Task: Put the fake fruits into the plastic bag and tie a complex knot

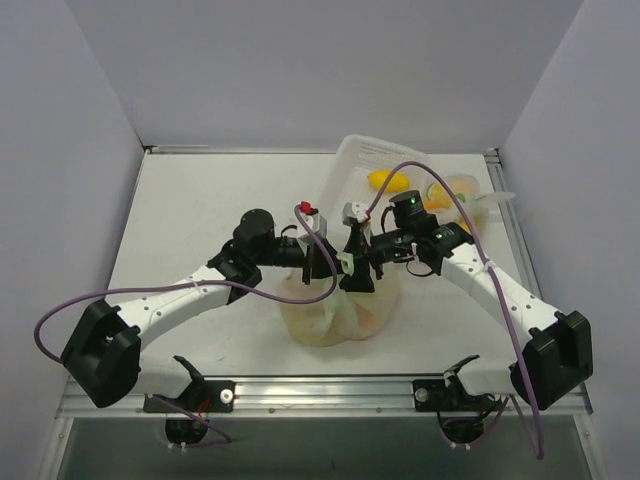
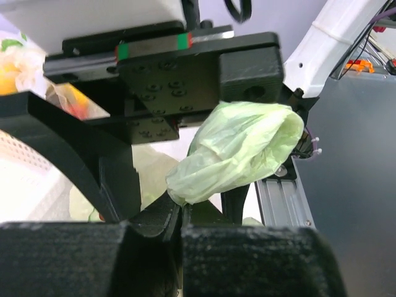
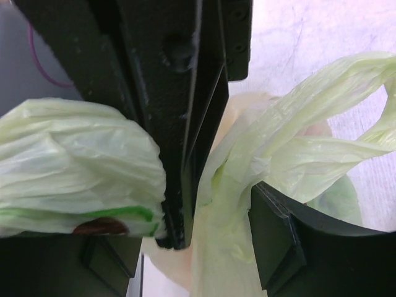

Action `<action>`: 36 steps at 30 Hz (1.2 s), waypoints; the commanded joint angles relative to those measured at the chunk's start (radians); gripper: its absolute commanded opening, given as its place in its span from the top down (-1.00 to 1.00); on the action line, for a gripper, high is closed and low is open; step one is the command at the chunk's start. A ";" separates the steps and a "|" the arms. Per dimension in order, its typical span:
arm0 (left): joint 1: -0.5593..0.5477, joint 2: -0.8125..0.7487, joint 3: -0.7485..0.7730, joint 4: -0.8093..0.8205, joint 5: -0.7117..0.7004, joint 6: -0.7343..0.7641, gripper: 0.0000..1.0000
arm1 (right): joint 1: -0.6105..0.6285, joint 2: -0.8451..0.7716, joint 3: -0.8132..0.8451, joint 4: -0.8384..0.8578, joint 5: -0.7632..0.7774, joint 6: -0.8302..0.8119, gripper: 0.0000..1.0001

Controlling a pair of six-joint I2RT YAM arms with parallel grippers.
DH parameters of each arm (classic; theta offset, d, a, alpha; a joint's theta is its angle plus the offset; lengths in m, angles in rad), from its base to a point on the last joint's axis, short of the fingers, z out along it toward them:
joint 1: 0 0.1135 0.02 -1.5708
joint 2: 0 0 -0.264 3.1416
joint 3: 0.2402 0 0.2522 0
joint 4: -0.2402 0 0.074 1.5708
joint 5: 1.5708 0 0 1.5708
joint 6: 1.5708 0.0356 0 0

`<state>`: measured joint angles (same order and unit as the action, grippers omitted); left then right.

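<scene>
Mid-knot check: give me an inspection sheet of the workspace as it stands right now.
Surface: white table; no damage seen.
Job's things: plastic bag at centre, fake fruits showing faintly through it; its pale green top is drawn up between the arms. One yellow fruit lies in the white basket at the back.
Clutter: nothing seen.
Grippers: left end effector shut on a twisted bag end; right end effector still closing on bag film.
Cables: purple cables loop off both arms, the right one arching over the basket.
Surroundings: plain pale walls.
</scene>
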<state>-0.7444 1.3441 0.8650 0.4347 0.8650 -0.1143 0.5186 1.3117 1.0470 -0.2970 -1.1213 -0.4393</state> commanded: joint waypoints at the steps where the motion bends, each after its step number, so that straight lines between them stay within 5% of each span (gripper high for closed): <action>1: 0.000 0.007 -0.010 0.170 -0.006 -0.056 1.00 | 0.008 0.001 -0.041 0.207 -0.069 0.177 -0.22; 7: 0.002 0.013 -0.032 0.222 -0.038 -0.093 1.00 | 0.008 0.000 -0.166 0.469 -0.043 0.362 0.23; 9: 0.007 0.012 -0.027 0.222 -0.026 -0.102 0.92 | 0.009 0.000 -0.186 0.501 -0.022 0.370 0.55; 10: 0.017 0.009 -0.024 0.223 -0.015 -0.107 0.79 | 0.008 0.000 -0.189 0.503 -0.017 0.369 0.77; 13: 0.048 -0.016 -0.012 0.216 0.041 -0.140 0.28 | -0.005 -0.005 -0.193 0.496 -0.003 0.367 1.00; 14: 0.078 -0.035 -0.011 0.196 0.061 -0.160 0.19 | -0.009 -0.006 -0.194 0.493 -0.002 0.366 1.00; 15: 0.091 -0.049 -0.011 0.182 0.095 -0.166 -0.32 | -0.020 -0.005 -0.196 0.490 0.000 0.366 1.00; 19: 0.158 -0.132 -0.014 0.055 0.175 -0.154 -0.80 | -0.048 -0.015 -0.196 0.470 -0.002 0.366 1.00; 26: 0.215 -0.295 0.012 -0.419 0.103 0.159 -0.88 | -0.071 -0.029 -0.188 0.437 -0.011 0.343 1.00; 36: 0.396 -0.126 0.075 -0.234 0.175 -0.186 -0.90 | -0.031 -0.042 -0.119 0.302 -0.035 0.142 1.00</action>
<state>-0.3618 1.1709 0.8806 0.1238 0.9768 -0.1688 0.4683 1.3056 0.8719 0.0654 -1.1271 -0.1856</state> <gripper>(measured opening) 0.941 0.036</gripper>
